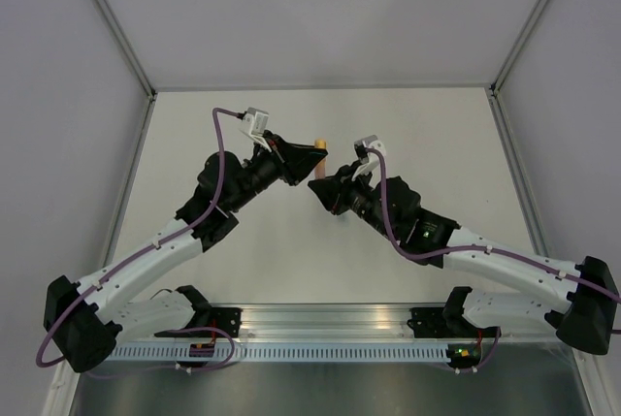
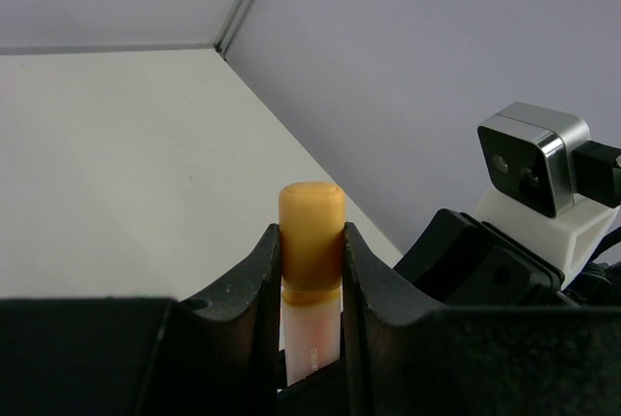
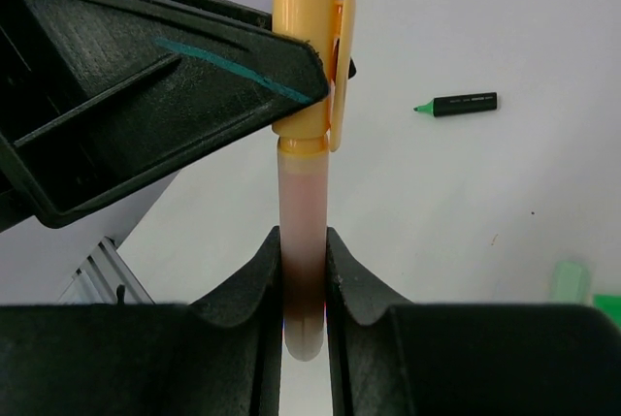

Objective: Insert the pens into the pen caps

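Right wrist view loses a green cap (image 3: 571,280) behind its own housing; a black pen (image 3: 456,104) lies apart on the bench (image 3: 485,193). Above mid-bench, the left tool (image 2: 310,234) clamps narrowly on the orange cap (image 2: 311,208) and the right tool (image 3: 304,239) on the orange pen (image 3: 301,183), cap meeting barrel.

**Top external view:** a fixed camera above and behind the arms (image 1: 175,237) looked down and forward over the whole counter (image 1: 243,261), distant enough to frame both.

**Left wrist view:** a camera close behind the left tool (image 2: 310,271) faced along its fingers toward a far enclosure corner (image 2: 221,46), catching the right wrist camera (image 2: 532,156) at right.

**Right wrist view:** a camera equally close behind the right tool (image 3: 304,280) faced across the counter.

All three views shared the orange pen cap (image 2: 311,227). Both wrist views also shared the orange pen (image 3: 301,232).
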Controlling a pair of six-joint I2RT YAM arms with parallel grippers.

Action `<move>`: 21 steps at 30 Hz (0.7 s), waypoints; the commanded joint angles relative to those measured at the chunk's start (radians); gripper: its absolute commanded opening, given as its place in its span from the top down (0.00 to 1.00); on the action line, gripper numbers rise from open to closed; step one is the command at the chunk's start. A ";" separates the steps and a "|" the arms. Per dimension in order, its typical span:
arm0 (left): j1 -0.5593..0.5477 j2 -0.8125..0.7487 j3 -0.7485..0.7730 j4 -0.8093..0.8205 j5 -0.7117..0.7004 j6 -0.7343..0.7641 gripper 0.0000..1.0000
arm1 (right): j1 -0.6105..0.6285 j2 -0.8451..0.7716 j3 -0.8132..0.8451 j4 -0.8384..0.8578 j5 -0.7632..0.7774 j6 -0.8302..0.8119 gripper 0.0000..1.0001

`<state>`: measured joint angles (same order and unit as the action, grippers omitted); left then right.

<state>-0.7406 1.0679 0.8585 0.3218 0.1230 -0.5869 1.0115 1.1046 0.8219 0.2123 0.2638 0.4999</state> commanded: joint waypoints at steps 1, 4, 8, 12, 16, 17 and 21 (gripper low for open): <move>-0.009 -0.026 -0.030 -0.015 0.107 0.016 0.98 | -0.002 -0.008 0.095 0.042 0.057 -0.052 1.00; -0.009 -0.036 -0.032 -0.027 0.132 0.030 0.94 | -0.002 0.000 0.129 0.006 0.052 -0.089 1.00; -0.009 -0.055 -0.029 -0.055 0.155 0.050 0.68 | -0.002 -0.018 0.134 -0.001 0.017 -0.136 1.00; -0.009 -0.094 -0.035 -0.066 0.139 0.050 0.48 | -0.002 -0.031 0.131 -0.014 -0.072 -0.158 1.00; -0.009 -0.134 -0.029 -0.075 0.150 0.050 0.36 | -0.002 -0.081 0.097 -0.014 -0.103 -0.158 1.00; -0.009 -0.140 -0.029 -0.079 0.152 0.050 0.34 | -0.002 -0.091 0.088 -0.014 -0.118 -0.159 1.00; -0.009 -0.195 -0.026 -0.113 0.181 0.067 0.26 | -0.002 -0.141 0.074 -0.057 -0.191 -0.172 1.00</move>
<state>-0.7464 0.9165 0.8276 0.2420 0.2413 -0.5560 1.0107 1.0126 0.9047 0.1398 0.1467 0.3546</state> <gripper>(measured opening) 0.723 0.238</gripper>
